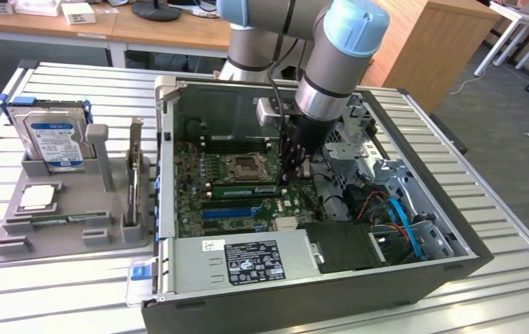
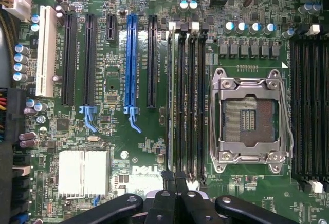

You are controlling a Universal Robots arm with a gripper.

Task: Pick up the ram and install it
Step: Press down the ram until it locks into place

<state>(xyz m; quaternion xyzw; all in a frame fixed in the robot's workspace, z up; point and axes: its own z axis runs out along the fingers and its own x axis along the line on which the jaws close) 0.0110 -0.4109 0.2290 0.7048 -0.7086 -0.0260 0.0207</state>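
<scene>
The arm comes down steeply from the far edge of the table (image 1: 51, 278) into the open computer case (image 1: 339, 292), its grey wrist nearly vertical over the middle of the motherboard (image 1: 190, 202). The gripper (image 1: 291, 174) hangs just above the board, beside the CPU socket (image 1: 243, 167) on the exterior view's right, over the memory slots (image 2: 186, 100). In the wrist view its black fingertips (image 2: 175, 179) are pressed together, clenched with nothing visibly between them, at the near end of the bank of slots next to the socket. A green ram (image 1: 244, 189) stick lies seated along the socket's near side inside the case. On the table toward the exterior view's left, a grey holder tray (image 1: 5, 247) carries a hard drive (image 1: 53, 142), a processor chip (image 1: 39, 197), an upright expansion card (image 1: 134, 184) and another thin green stick (image 1: 60, 220) lying in its front groove.
</scene>
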